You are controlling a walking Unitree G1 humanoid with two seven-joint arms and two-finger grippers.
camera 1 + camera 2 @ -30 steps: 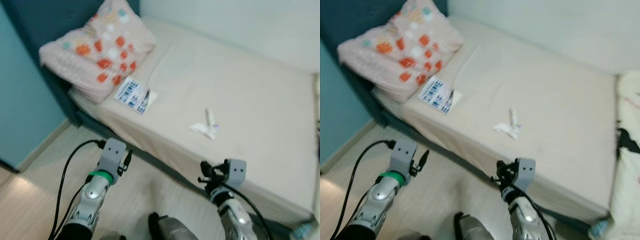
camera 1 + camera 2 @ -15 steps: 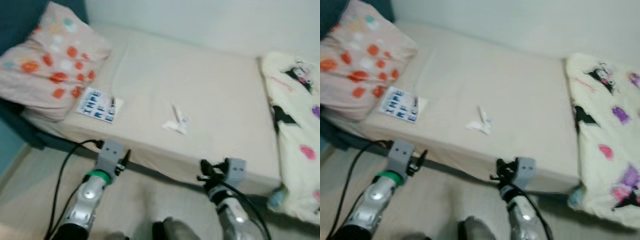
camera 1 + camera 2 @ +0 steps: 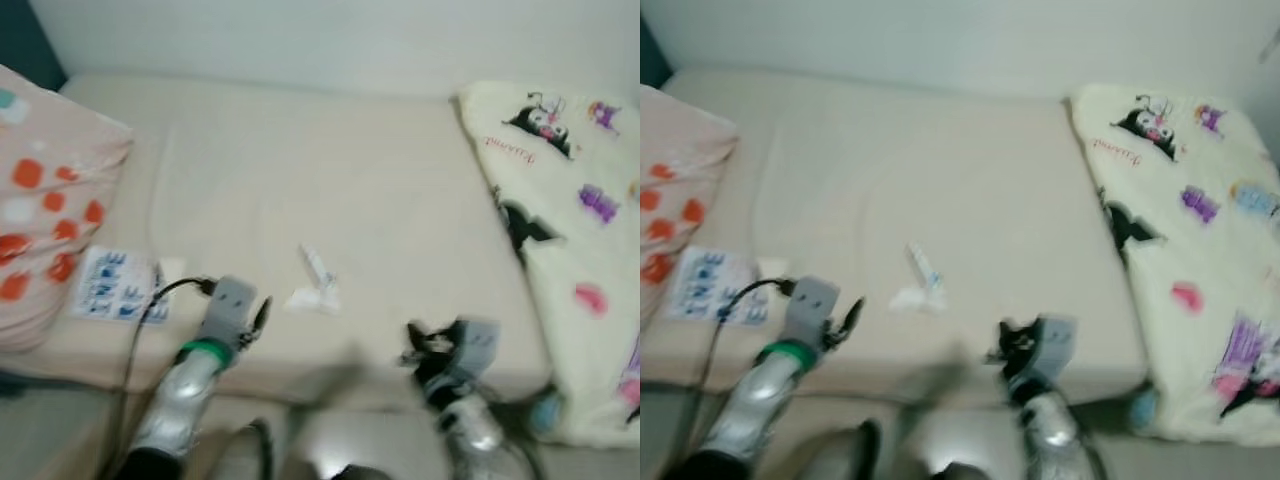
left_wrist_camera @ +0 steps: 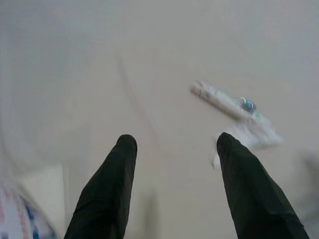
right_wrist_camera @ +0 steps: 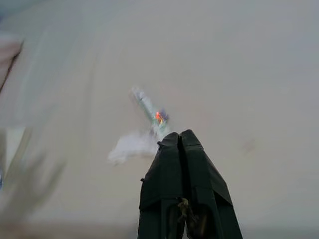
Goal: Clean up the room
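Moved: camera swung right; more of the blanket [image 3: 570, 230] now in view.
Tube [image 3: 318, 268]: lies slantwise, crumpled wrapper [image 3: 312, 298] at its near end.
Left gripper [image 4: 174, 144]: fingers wide apart.
Right gripper [image 5: 180, 142]: fingers pressed together.

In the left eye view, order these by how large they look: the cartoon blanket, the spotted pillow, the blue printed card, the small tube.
1. cartoon blanket
2. spotted pillow, partly cut off by the frame
3. blue printed card
4. small tube
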